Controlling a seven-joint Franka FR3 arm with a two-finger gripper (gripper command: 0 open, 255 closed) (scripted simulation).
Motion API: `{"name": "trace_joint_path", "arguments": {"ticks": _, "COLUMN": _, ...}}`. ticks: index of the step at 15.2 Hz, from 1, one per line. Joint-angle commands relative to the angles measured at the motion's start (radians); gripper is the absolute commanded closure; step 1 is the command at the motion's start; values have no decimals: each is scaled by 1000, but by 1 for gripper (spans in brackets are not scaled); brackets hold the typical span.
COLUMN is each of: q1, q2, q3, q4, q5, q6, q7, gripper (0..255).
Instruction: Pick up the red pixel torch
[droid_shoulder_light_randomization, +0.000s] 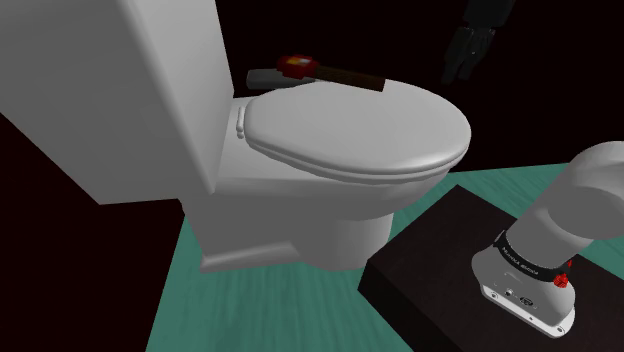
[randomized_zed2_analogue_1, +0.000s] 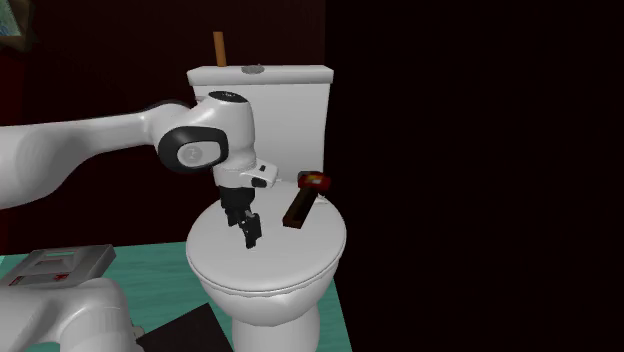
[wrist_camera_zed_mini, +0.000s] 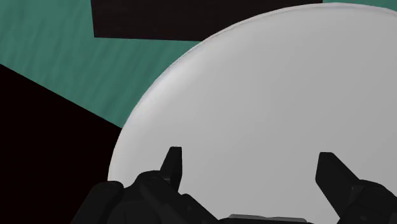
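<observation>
Hanging over white round toilet lid (droid_shoulder_light_randomization: 360, 130), black tool (randomized_zed2_analogue_1: 250, 236) open, fingers apart, holding nothing. Blocky red-headed torch with brown handle (randomized_zed2_analogue_1: 305, 198) lies on lid's rim near white tank (randomized_zed2_analogue_1: 262, 88), beside tool, not touching.

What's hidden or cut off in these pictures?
- Shoulder view: the gripper is cut short above by the top edge.
- Shoulder view: a grey object beside the red torch is partly hidden by the torch; unidentifiable.
- Second exterior view: a brown stick has its lower end behind the tank.
</observation>
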Motion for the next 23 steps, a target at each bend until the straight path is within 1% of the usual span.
{"name": "trace_joint_path", "arguments": {"ticks": 1, "q1": 0, "q2": 0, "q3": 0, "q4": 0, "q5": 0, "q6": 0, "q7": 0, "gripper": 0}}
{"name": "trace_joint_path", "arguments": {"ticks": 6, "q1": 45, "q2": 194, "q3": 9, "q4": 111, "q5": -11, "q6": 96, "q7": -80, "gripper": 0}}
{"name": "trace_joint_path", "arguments": {"ticks": 12, "q1": 89, "q2": 418, "q3": 29, "q4": 277, "q5": -24, "q6": 169, "q7": -167, "gripper": 0}}
{"name": "trace_joint_path", "arguments": {"ticks": 17, "q1": 121, "q2": 597, "q3": 52, "q4": 441, "q5": -40, "q6": 199, "q7": -230, "gripper": 0}}
{"name": "trace_joint_path", "arguments": {"ticks": 23, "q1": 157, "q2": 810, "q3": 88, "q4": 670, "q5": -72, "q6": 201, "q7": -294, "gripper": 0}}
